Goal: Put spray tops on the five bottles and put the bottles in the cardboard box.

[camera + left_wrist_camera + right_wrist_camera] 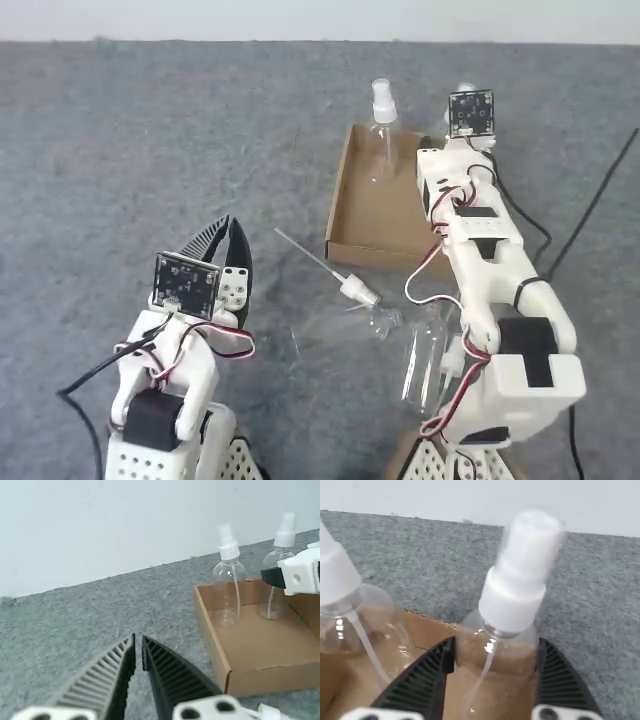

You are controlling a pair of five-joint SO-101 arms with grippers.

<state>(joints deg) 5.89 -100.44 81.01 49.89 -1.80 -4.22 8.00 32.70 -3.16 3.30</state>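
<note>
Right gripper point(495, 647): fingers open around an upright, capped bottle point(512, 595) at 1 o'clock in the cardboard box point(375, 215). A second bottle point(381, 135) stands at 11 o'clock. Left gripper point(139, 642): fingers clenched, empty, at 7 o'clock above the surface point(150, 130).

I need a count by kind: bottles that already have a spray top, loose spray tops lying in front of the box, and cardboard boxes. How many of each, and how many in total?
Bottles with a spray top: 2
Loose spray tops: 2
Cardboard box: 1
Total: 5
</note>
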